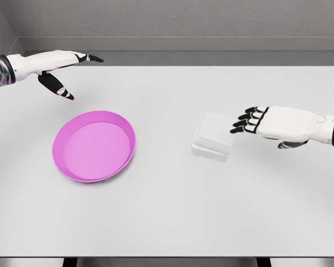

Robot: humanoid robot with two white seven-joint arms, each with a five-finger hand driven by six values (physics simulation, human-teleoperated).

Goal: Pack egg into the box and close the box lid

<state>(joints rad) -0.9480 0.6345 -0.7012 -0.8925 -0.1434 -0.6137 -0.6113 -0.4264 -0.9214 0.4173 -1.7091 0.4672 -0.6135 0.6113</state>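
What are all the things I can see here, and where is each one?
table: one, white, fills most of the view.
plate: one, pink, shallow, nothing in it, left of the middle.
box: one, white, lid down, right of the middle.
egg: none visible.
left hand: one, white with black fingers, spread open, at the upper left beyond the plate.
right hand: one, white with black fingers, open, fingertips at the box's right edge.

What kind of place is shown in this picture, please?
Probably a simulated tabletop test setup, not a real room: a plain white table against a bare grey wall, holding only a pink bowl and a white box.
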